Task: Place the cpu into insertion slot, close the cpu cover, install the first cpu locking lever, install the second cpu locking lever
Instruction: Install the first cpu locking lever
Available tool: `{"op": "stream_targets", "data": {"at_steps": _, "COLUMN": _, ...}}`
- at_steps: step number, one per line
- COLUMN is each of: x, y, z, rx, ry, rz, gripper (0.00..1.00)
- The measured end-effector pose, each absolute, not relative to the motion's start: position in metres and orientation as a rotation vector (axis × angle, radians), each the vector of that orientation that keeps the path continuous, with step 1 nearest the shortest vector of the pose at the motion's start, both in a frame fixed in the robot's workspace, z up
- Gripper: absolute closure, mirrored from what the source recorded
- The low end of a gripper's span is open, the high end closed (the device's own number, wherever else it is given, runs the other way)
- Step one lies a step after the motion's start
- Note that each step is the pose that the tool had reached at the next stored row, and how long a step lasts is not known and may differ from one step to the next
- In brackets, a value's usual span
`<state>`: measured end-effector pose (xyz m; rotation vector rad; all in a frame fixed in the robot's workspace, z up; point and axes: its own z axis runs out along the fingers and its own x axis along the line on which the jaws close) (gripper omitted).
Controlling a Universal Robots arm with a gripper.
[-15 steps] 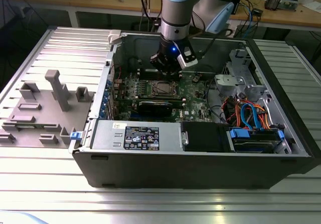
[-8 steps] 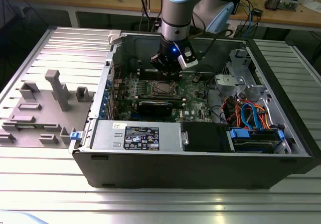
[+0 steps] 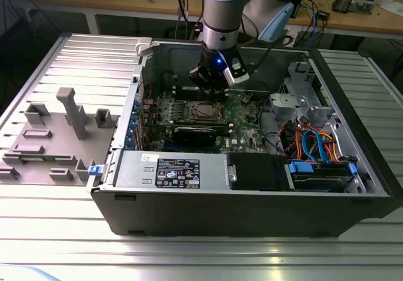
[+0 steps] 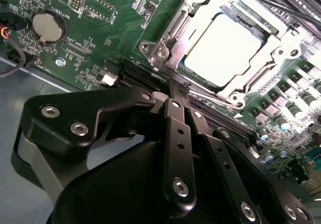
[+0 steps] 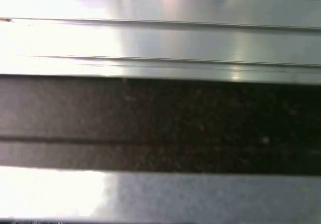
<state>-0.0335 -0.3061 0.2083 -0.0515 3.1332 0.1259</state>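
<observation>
Your gripper (image 3: 211, 86) sits inside open case (image 3: 252, 218); space above cpu (image 4: 223, 43) free; graphics card (image 3: 200, 133) crowds near side.

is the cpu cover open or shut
Shut: in the second wrist view the cpu cover lies flat around the cpu, framing its silver top.

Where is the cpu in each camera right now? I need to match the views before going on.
Exterior view: the cpu sits mid-motherboard inside the open case, just below the gripper.
Second wrist view: the cpu is the bright square framed by the cpu cover, just beyond the gripper.
First wrist view: ribbed metal and a dark band; I cannot find the cpu there.
Shared landmark: the green motherboard.
</observation>
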Motion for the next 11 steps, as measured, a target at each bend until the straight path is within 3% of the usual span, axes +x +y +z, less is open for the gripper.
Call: {"op": "stream_targets", "data": {"at_steps": 11, "x": -0.0333, "y": -0.3068, "z": 0.2028, "rx": -0.052, "ry": 3.134, "rz": 0.115, "gripper": 0.89}}
